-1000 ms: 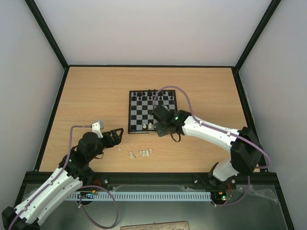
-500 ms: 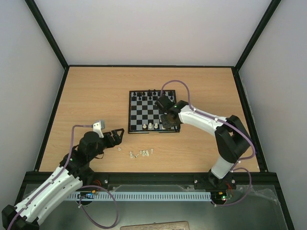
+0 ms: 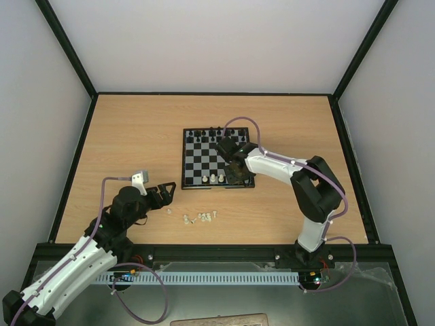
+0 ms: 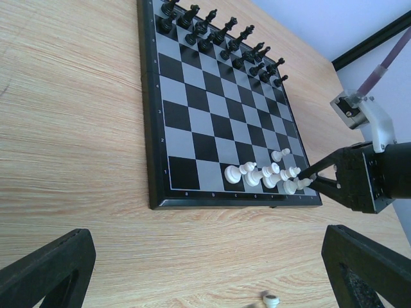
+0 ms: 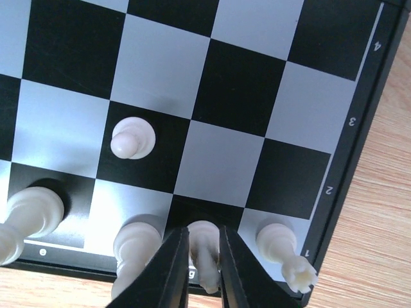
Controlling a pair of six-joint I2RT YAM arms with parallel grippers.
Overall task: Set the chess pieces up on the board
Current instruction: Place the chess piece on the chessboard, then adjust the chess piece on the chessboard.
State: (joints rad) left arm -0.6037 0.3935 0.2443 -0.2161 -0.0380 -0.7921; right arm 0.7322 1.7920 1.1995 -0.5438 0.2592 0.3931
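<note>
Our left gripper (image 3: 167, 193) hangs over the worktop (image 3: 122, 136), jaws spread wide, with loose chess pieces (image 3: 200, 217) lying near it. On the board (image 3: 185, 163), our right gripper (image 5: 203, 232) pinches a white piece (image 5: 205, 263) on the near row, between two neighbouring white pieces.

Overhead, two wrist views; common board (image 3: 200, 163)

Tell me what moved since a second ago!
The right arm folded in, its elbow swinging left, and the right gripper stayed near the right end of the near row of the board. There it pinches a white piece standing on its square. The left gripper stayed open, and the loose white pieces on the table stayed put.
</note>
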